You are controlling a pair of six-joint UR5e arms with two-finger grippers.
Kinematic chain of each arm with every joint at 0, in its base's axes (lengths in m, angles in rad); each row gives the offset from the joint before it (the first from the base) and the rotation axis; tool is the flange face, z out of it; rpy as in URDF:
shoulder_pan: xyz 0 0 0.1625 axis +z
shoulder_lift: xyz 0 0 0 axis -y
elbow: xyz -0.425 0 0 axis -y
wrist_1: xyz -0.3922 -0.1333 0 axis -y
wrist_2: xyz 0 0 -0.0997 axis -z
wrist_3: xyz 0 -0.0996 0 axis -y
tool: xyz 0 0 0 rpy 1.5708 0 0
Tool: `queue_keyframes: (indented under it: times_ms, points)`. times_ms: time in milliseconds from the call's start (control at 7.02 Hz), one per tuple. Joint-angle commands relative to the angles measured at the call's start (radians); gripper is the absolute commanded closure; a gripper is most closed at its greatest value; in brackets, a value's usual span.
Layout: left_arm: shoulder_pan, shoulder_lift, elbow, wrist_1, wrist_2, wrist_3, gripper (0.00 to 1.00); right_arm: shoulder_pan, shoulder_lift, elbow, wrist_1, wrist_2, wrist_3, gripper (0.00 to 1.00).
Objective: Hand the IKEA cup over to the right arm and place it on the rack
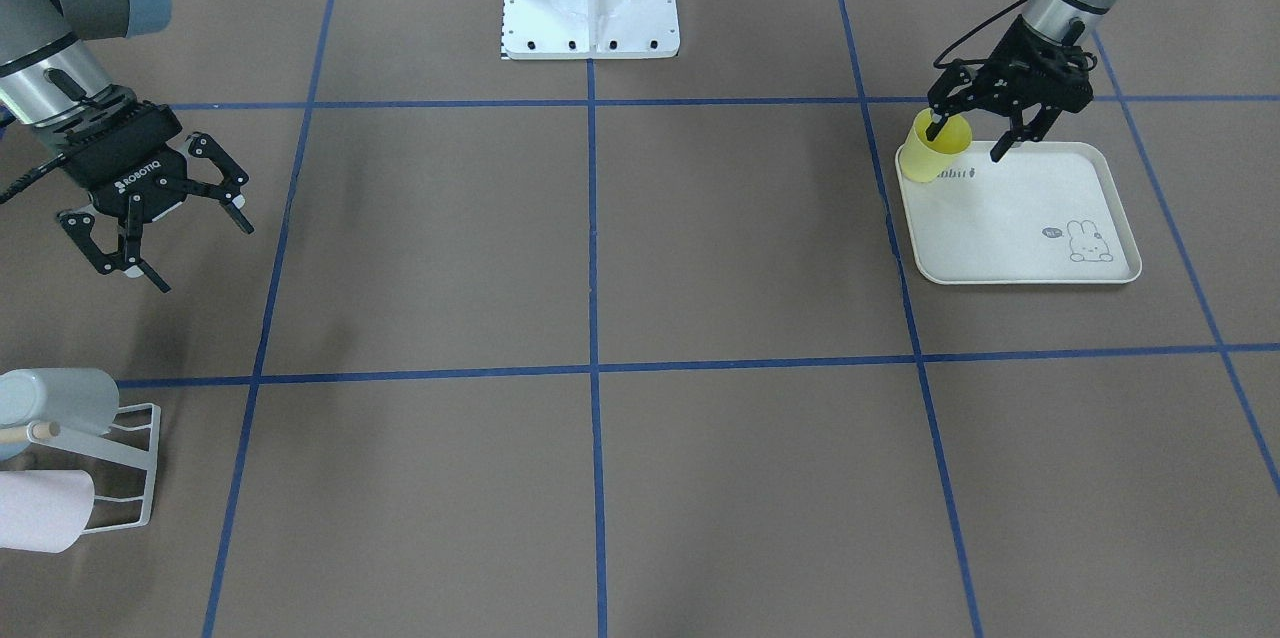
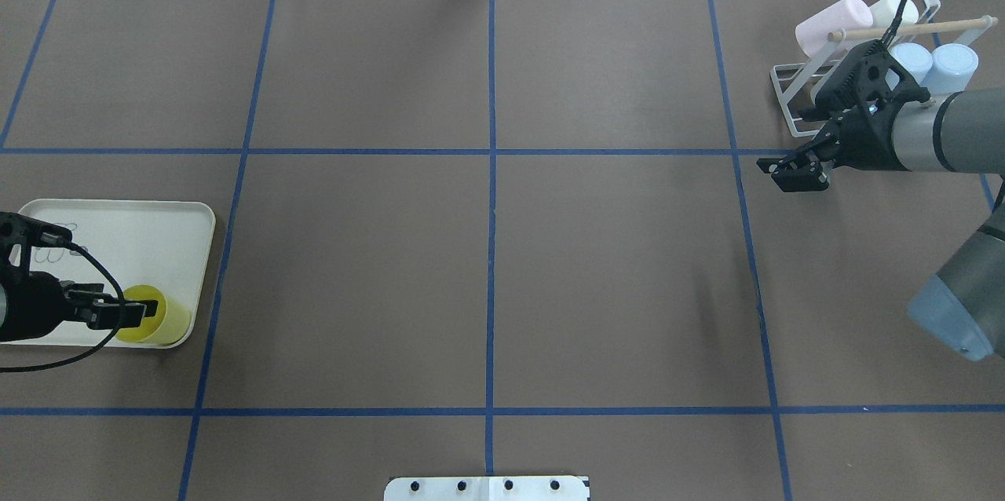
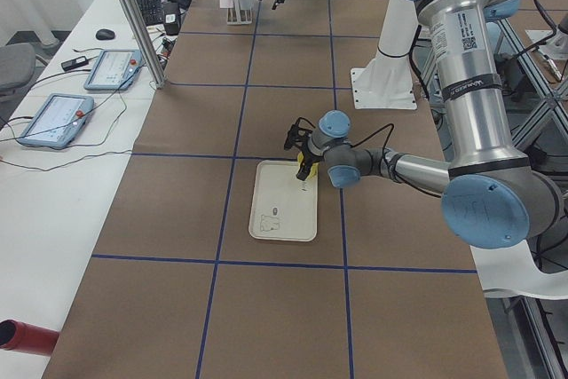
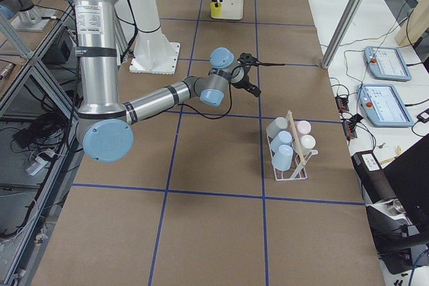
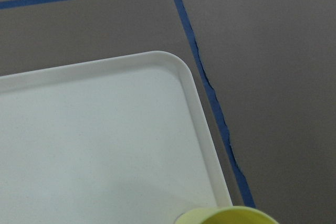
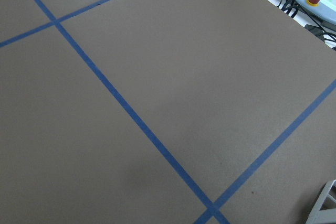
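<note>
One left gripper point(image 1: 967, 141) finger dips inside the yellow cup point(image 1: 932, 161).

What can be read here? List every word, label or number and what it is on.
"ROBOTIQ": on the right gripper.
"abbit", start hidden by the yellow cup: on the tray.
Tray's small badge, left arm's sticker: too small to read.

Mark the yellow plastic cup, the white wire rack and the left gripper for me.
Yellow plastic cup point(image 1: 928, 162): front-facing view, side wall.
White wire rack point(image 1: 115, 453): front-facing view, slanted bar.
Left gripper point(image 1: 964, 146): front-facing view, midway between fingertips.
</note>
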Motion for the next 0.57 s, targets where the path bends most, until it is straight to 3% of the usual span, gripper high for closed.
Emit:
queue_keyframes:
  times_ms: [0,427]
  points:
    - [0.010,0.005,0.011,0.001,0.027,0.000,1.00,-0.004,0.000,0.000,0.000,0.000,0.000,0.00]
    - [0.007,0.004,-0.002,-0.002,0.018,0.007,1.00,-0.014,0.000,-0.003,0.000,-0.006,-0.001,0.00]
